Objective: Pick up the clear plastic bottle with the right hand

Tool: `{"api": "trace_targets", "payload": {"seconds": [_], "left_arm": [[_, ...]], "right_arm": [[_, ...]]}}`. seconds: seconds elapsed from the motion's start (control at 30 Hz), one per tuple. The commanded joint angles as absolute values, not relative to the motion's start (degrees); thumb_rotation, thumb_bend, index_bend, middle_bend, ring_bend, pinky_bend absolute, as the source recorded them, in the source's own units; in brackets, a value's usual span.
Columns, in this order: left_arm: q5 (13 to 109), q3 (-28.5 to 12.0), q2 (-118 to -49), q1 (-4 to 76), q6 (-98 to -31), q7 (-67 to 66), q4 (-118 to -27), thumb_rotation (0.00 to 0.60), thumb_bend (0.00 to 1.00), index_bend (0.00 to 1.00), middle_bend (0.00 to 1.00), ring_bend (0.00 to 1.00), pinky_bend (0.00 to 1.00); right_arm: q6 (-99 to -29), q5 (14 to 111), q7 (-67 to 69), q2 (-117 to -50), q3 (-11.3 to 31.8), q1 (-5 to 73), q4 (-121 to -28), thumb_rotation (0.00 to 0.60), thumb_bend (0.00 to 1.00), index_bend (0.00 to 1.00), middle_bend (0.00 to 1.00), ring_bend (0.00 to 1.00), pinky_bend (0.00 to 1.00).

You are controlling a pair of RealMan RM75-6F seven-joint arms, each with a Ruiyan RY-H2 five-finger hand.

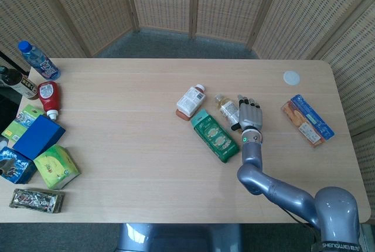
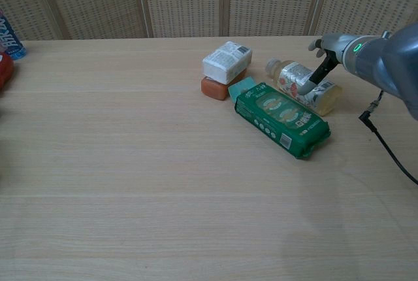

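— Where is the clear plastic bottle (image 2: 303, 86)?
— Lying on its side directly under the right hand (image 1: 248, 114), its white cap pointing away from the arm.

— Is it gripped?
— The hand is over it with fingers bent downward; a dark finger touches the label, but whether it is actually gripped cannot be told.

— Any writing?
— The label print is too small to read. The green packet (image 2: 281, 118) just left of the hand has pale characters, unreadable. Far left, a blue bottle (image 2: 8, 35) shows large white letters, cut off.

Five bottles (image 1: 224, 104), seven packs (image 1: 215, 136) (boxes included), one white disc (image 1: 291, 77)
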State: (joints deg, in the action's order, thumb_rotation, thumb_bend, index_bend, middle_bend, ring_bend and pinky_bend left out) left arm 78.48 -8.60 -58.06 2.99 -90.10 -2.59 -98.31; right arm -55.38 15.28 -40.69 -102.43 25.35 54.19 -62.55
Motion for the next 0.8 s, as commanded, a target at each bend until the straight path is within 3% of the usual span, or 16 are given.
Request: {"api": "trace_targets", "payload": {"seconds": [0.03,0.3,0.8], "left_arm": [[78.5,-8.6,-58.2,3.1,-90.1,-2.7,-98.4,0.600,0.00,0.00,0.00,0.00,0.00],[78.2,-8.7,-58.2,3.0,-90.1,-2.6,-98.2,0.600,0.00,0.00,0.00,0.00,0.00],[77.6,-8.7,-58.9,3.3,-89.4,-3.2,-97.6,0.600,0.00,0.00,0.00,0.00,0.00]], "right_arm": [[-55.2,14.0,-41.3,-103.3,25.7,54.7,-61.6,0.551,0.00,0.00,0.00,0.00,0.00],[-51.9,12.2,-43.2,-106.8,25.8,56.7,-53.2,0.586,0.00,0.00,0.00,0.00,0.00],[-44.8,15.5,-40.9,-113.1,26.8,58.3,-38.4,0.600,0.00,0.00,0.00,0.00,0.01]]}}
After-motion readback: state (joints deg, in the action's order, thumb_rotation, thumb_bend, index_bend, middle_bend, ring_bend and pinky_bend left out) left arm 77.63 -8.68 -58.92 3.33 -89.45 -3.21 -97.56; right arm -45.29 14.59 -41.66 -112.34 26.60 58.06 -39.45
